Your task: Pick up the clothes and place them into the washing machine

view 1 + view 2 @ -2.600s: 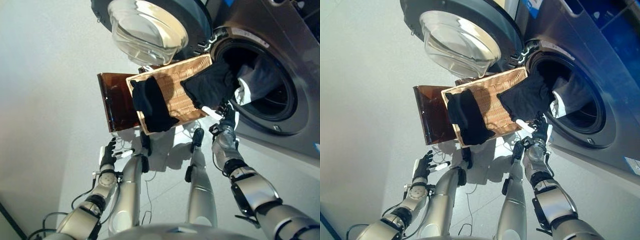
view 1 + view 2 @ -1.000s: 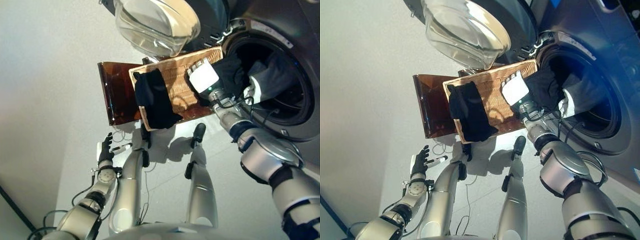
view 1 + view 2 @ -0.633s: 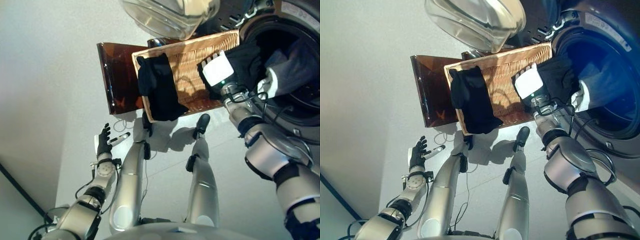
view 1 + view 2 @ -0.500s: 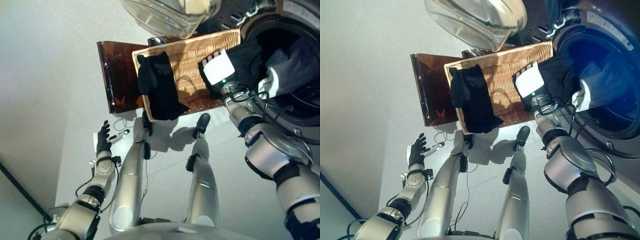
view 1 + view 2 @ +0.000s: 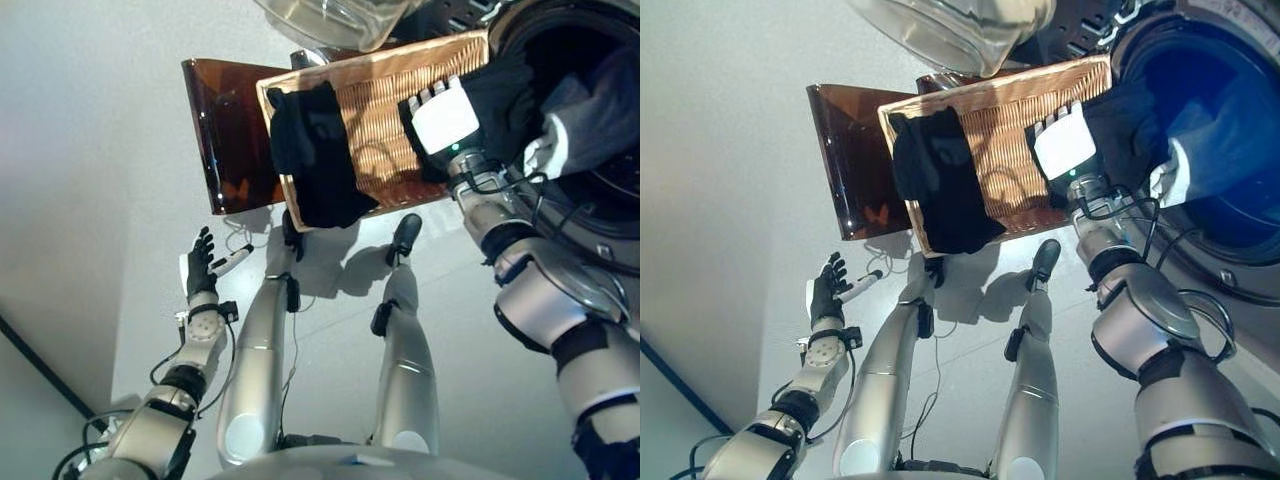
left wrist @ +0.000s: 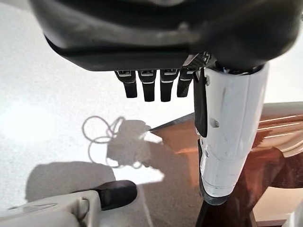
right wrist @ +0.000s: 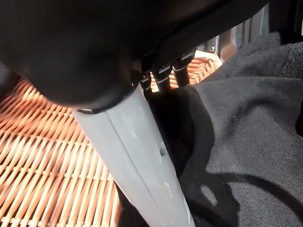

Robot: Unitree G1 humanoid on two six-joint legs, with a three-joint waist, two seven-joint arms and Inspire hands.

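A shallow wicker basket (image 5: pixel 385 110) rests on a dark brown box (image 5: pixel 225 130) beside the washing machine's open drum (image 5: pixel 590 190). One black garment (image 5: pixel 310 150) lies across the basket's left part and hangs over its near rim. A second black garment (image 5: pixel 510 95) lies at the basket's right end, reaching to the drum's mouth. My right hand (image 5: pixel 445 120) is over the basket with straight fingers on the edge of this second garment (image 7: pixel 236 123), thumb (image 7: pixel 137 156) laid along it. My left hand (image 5: pixel 200 265) is open and empty, low at the left over the floor.
A grey garment (image 5: pixel 600 100) with a white part (image 5: pixel 545 155) hangs in the drum's mouth. The machine's glass door (image 5: pixel 960 25) stands open above the basket's far side. The brown box's corner shows in the left wrist view (image 6: pixel 265 156). Pale floor lies to the left.
My right hand has come down and across onto the black garment at its right end. The camera has shifted. My left hand stays open at the left.
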